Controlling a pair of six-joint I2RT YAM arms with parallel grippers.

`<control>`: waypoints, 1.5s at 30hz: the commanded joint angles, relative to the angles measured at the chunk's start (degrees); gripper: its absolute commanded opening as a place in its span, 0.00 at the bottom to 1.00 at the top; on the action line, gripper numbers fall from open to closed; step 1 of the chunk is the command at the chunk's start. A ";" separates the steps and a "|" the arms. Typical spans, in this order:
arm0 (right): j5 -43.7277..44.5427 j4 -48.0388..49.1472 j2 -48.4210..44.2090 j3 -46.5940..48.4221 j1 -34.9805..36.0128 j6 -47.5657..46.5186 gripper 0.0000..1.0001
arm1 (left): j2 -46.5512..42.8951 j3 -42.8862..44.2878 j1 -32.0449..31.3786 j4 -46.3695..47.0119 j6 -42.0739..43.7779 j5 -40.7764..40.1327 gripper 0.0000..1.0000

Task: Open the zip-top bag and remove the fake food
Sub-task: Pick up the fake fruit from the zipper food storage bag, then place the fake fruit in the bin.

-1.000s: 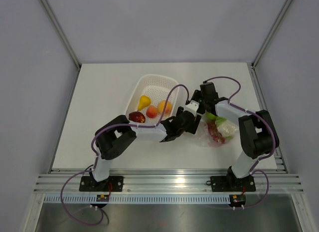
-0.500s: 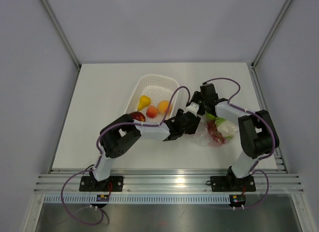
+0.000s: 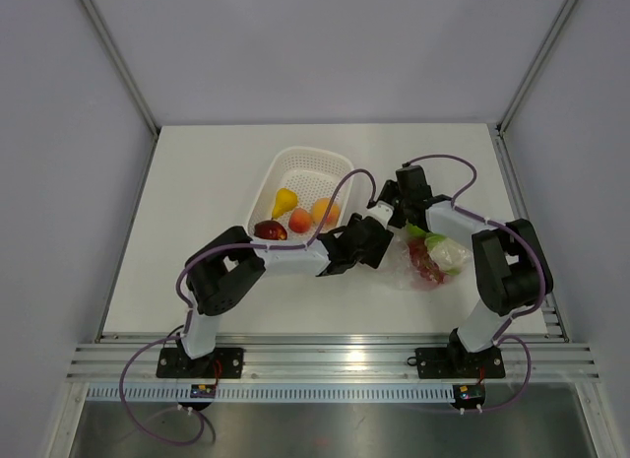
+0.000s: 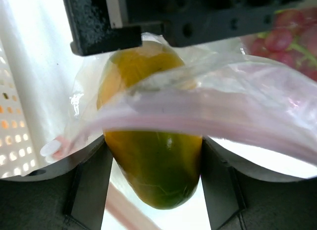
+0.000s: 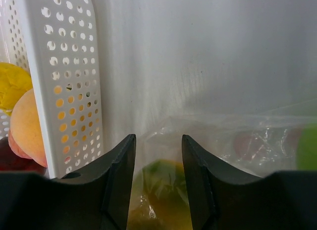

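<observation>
The zip-top bag (image 3: pixel 425 253) lies crumpled to the right of the basket, with red grapes (image 4: pixel 292 37) and a pale green piece inside. Its pinkish zip strip (image 4: pixel 208 116) sags across a green-yellow fake fruit (image 4: pixel 151 175) that sticks out of the bag's mouth. My left gripper (image 4: pixel 153 158) is shut on this fruit, one finger (image 4: pixel 91 185) against each side. My right gripper (image 5: pixel 157 161) is over the fruit's far end, its fingers pressed onto the bag film (image 5: pixel 233 136) around it. From above, the left gripper (image 3: pixel 382 243) and right gripper (image 3: pixel 394 216) meet at the bag's left end.
The white perforated basket (image 3: pixel 295 161) stands just left of both grippers and holds a yellow pear (image 3: pixel 284 202), an orange, a peach and a red apple (image 3: pixel 270 230). Its wall (image 5: pixel 64 81) is close to my right gripper's left finger. Grey walls enclose the table.
My left gripper has barely moved, and its jaws have narrowed onto the fruit. The right arm and the bag have barely moved.
</observation>
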 commanded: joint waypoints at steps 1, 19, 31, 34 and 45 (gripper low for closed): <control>2.79 -0.51 -3.76 -0.59 0.40 0.80 0.50 | -5.49 2.06 0.07 -3.58 2.76 3.85 0.58; 5.51 -2.09 -5.78 -0.86 0.31 1.68 0.50 | -7.33 12.96 0.42 -26.01 12.16 10.63 0.57; 8.68 -4.55 -4.56 0.28 0.40 4.05 0.50 | -13.92 11.56 3.49 -31.64 13.57 14.66 0.58; 8.59 -4.81 -4.11 0.72 0.31 4.05 0.50 | -16.38 10.42 4.63 -32.78 14.54 19.67 0.58; 8.86 -4.73 -4.73 0.55 0.31 3.96 0.50 | -30.53 -0.83 11.13 -22.61 11.03 13.01 0.57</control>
